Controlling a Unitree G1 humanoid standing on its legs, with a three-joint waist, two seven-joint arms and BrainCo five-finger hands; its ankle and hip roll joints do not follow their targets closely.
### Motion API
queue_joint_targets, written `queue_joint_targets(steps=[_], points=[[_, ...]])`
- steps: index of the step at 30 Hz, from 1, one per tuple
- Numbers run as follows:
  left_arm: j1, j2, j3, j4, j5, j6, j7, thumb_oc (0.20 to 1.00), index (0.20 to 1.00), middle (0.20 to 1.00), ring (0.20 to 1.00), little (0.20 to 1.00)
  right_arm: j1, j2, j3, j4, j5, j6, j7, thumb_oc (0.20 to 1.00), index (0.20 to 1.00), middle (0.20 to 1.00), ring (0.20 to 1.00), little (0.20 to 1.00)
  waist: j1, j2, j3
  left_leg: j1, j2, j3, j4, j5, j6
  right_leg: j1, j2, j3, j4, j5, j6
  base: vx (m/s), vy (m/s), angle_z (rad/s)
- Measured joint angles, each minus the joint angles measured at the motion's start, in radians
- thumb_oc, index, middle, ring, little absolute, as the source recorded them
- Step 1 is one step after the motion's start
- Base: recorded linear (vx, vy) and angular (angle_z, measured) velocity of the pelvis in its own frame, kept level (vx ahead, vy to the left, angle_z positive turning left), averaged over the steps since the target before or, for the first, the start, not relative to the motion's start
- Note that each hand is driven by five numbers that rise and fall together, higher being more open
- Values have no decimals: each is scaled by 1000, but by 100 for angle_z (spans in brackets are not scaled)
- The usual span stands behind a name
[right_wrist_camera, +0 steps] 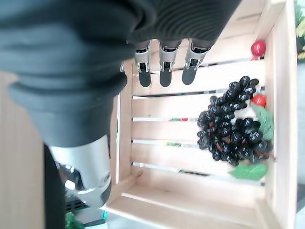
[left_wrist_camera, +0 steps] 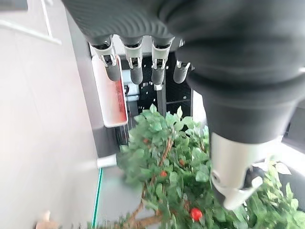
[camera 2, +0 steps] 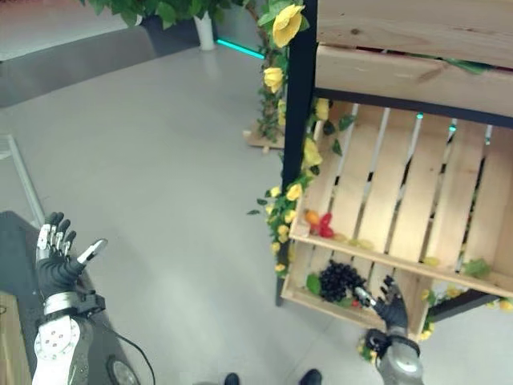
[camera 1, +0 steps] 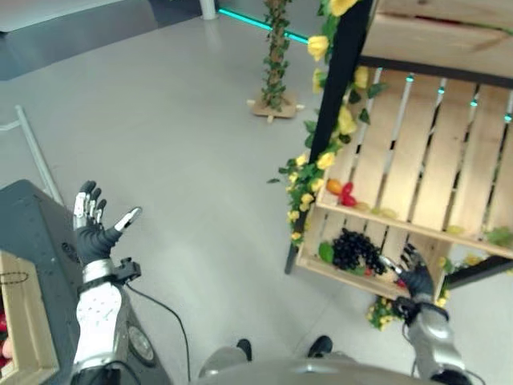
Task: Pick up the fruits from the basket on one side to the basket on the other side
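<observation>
Grapes (right_wrist_camera: 236,129) look hard and probably won't squash easily, and the empty, spread right hand (camera 1: 414,275) should grab the top stem.

Left hand (camera 1: 94,227) raised, right hand (camera 1: 415,277) extended, both open-fingered

- A garland of yellow flowers (camera 1: 309,172) climbed the black post (camera 1: 333,104) to my right.
- A leafy vine on a small wooden base (camera 1: 274,60) stood on the grey floor (camera 1: 176,144) ahead of me.
- A bushy green plant with red berries (left_wrist_camera: 176,176) showed past my left wrist.
</observation>
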Motion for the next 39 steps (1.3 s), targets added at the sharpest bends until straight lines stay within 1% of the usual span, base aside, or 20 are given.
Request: queue_joint_targets(steps=[3, 6, 16, 21, 26, 30, 32, 36, 39], points=[[4, -12, 65, -4, 8, 0, 26, 1000, 1000, 1000, 1000, 1000, 24, 0, 0, -2, -14, -2, -6, 1000, 1000, 1000, 1000, 1000, 5, 4, 7, 1, 0, -2, -2, 1, -1, 0, 0, 0, 0, -2, 3, 4, 10, 1], [10, -22, 84, -4, 9, 0, 40, 1000, 1000, 1000, 1000, 1000, 28, 1, 1, -1, -33, -2, -6, 1000, 1000, 1000, 1000, 1000, 7, 4, 7, 1, -1, -3, -3, 3, -2, 1, 0, 0, -1, -6, 8, 6, 11, 4], [12, -27, 84, -11, 12, 0, 66, 1000, 1000, 1000, 1000, 1000, 23, 1, 3, 26, -59, -3, -5, 1000, 1000, 1000, 1000, 1000, 9, 3, 1, 20, -2, 1, -2, 5, 1, 23, 1, 3, -5, -17, 25, 3, 6, 7], [16, -27, 88, -16, 12, 0, 66, 1000, 1000, 1000, 1000, 1000, 35, 5, 3, 27, -69, -3, -5, 1000, 1000, 1000, 1000, 1000, 10, 0, -6, 19, -4, -11, -4, 5, 0, 39, -2, 0, -2, -21, 31, 6, 17, 11], [23, -25, 131, -25, 12, 0, 79, 1000, 1000, 1000, 1000, 1000, 37, 5, 4, 44, -80, -3, -7, 1000, 1000, 1000, 1000, 1000, 15, -2, -24, 16, -11, -25, -6, 5, 2, 38, -15, 0, 20, -33, 38, -7, 18, 14], [27, -25, 131, -25, 13, 0, 87, 1000, 1000, 1000, 1000, 1000, 45, 8, 6, 44, -80, -1, -5, 1000, 1000, 1000, 1000, 1000, 37, 5, -44, 16, -16, -32, -10, 7, 4, 35, -23, 0, 32, -40, 41, -11, 11, 5], [31, -25, 131, -25, 13, 0, 90, 1000, 1000, 1000, 1000, 1000, 49, 8, 7, 40, -80, 2, -3, 1000, 1000, 1000, 1000, 1000, 39, 5, -52, 15, -16, -37, -10, 8, 5, 37, -23, -2, 32, -42, 43, -12, 3, 7], [32, -26, 130, -25, 13, 0, 94, 1000, 1000, 1000, 1000, 1000, 69, 7, 5, -7, -80, 7, 18, 1000, 1000, 1000, 1000, 1000, 36, 1, -58, 19, -17, -43, -7, 11, 6, 37, -22, -3, 31, -43, 44, -10, 3, 3], [32, -25, 124, -16, 13, 6, 87, 1000, 1000, 1000, 1000, 1000, 74, 5, 5, 25, -90, 11, 26, 1000, 1000, 1000, 1000, 1000, 34, -9, -67, 20, -17, -42, -6, 11, 6, 39, -21, -3, 29, -44, 44, 0, 0, 0]])
